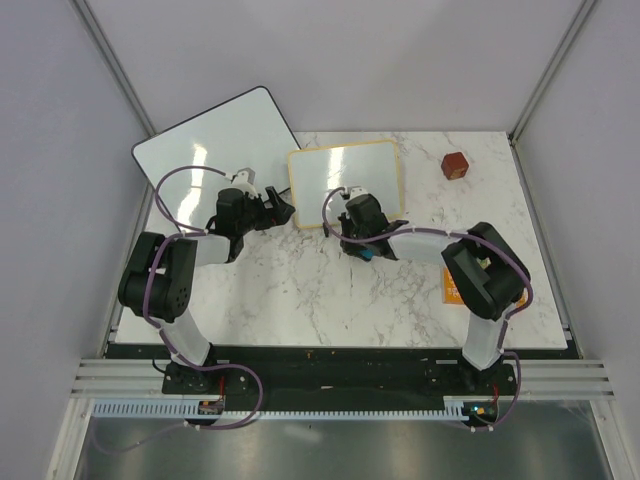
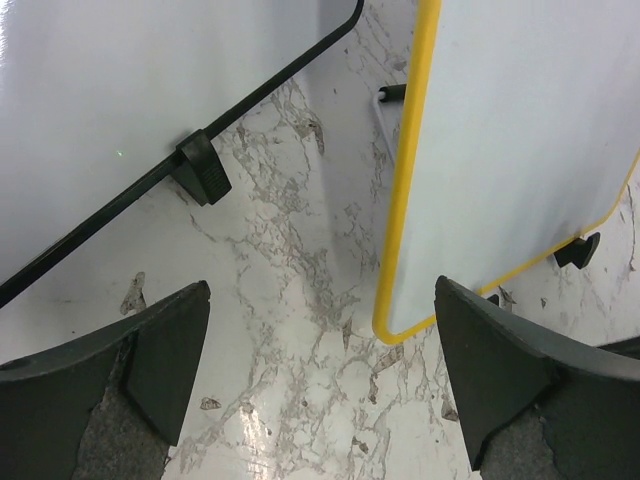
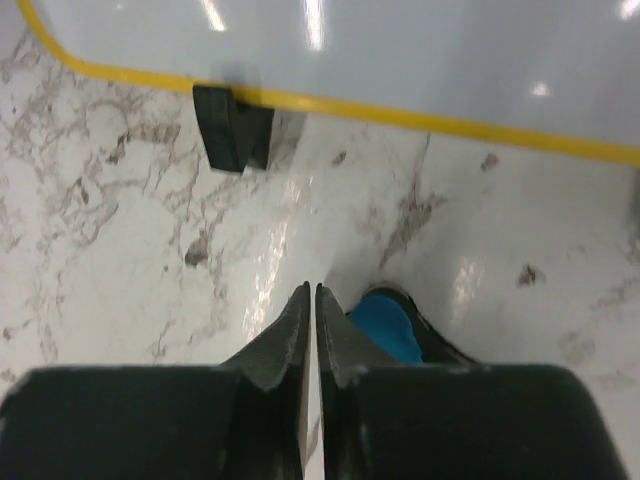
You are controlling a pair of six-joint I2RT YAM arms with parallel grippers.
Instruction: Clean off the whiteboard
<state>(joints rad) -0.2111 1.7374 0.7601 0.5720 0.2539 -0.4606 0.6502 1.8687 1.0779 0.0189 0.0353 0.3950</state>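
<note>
On my screens, left to right: large black-edged board [image 1: 215, 150], rear left. Left gripper [image 2: 320, 300]: jaws spread wide, holding nothing, at the whiteboard's [image 1: 345, 178] near left corner. Whiteboard: yellow-framed, mid-table towards the rear. Right gripper [image 3: 311, 292]: fingers pressed together, empty, near its front edge; blue object [image 3: 388, 325] just beside. Red block [image 1: 455, 165], rear right

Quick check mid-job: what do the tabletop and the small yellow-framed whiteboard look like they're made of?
The tabletop: marble look, white with grey veins, glossy by the glare; possibly laminate. The whiteboard: smooth glossy white panel mirroring the lights, yellow rim, maybe plastic or painted wood. Its feet: matte black, likely plastic.
</note>
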